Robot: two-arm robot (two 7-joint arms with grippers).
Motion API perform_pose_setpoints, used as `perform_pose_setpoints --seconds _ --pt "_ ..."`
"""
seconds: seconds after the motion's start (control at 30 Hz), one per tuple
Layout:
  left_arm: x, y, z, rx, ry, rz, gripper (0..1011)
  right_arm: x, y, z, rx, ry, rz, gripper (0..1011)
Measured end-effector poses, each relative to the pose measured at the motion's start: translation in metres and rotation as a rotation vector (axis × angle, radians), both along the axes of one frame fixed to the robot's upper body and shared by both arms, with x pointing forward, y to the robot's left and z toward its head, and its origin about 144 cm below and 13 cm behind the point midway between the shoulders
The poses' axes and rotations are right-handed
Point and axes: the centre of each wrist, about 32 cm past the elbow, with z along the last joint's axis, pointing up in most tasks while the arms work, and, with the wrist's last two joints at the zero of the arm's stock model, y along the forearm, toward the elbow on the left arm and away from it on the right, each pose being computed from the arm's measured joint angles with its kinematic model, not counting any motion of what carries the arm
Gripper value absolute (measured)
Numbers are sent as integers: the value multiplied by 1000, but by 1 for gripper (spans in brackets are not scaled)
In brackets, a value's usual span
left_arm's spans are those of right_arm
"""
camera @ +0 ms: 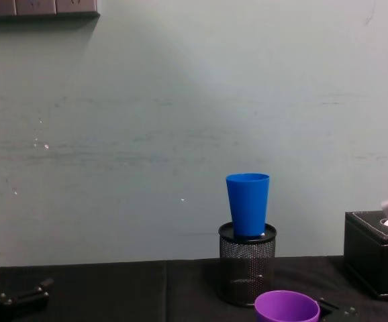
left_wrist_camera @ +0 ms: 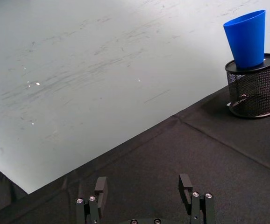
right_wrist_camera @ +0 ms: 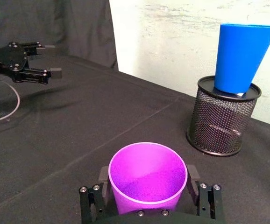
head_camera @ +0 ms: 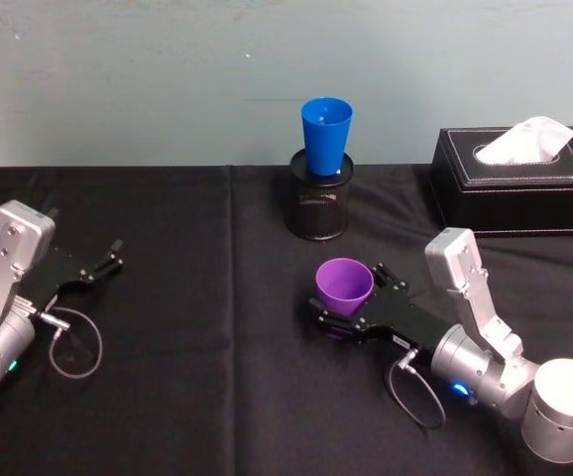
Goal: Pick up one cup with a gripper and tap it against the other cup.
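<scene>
My right tool (head_camera: 349, 296) has the purple cup (head_camera: 344, 281) between its open fingers, with the blue cup (head_camera: 326, 134) ahead and higher; my left tool (head_camera: 106, 260) idles wide, farther off.

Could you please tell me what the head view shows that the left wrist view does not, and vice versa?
Head view adds the purple cup between the right gripper's open fingers, and the white tissue. Left wrist view adds a look from behind along the open left gripper, nothing between its fingers. Both share the blue cup standing on the mesh holder on the black cloth.
</scene>
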Motion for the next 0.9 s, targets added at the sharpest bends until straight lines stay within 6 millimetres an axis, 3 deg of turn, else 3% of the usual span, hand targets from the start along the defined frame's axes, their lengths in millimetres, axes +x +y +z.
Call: perform_pose_setpoints --seconds 0.5,0.9 --pt "0 0 0 0 0 0 1000 -1 -1 0 0 -4 0 998" --pt "0 0 0 0 0 0 1000 -1 -1 1 1 -5 -1 761"
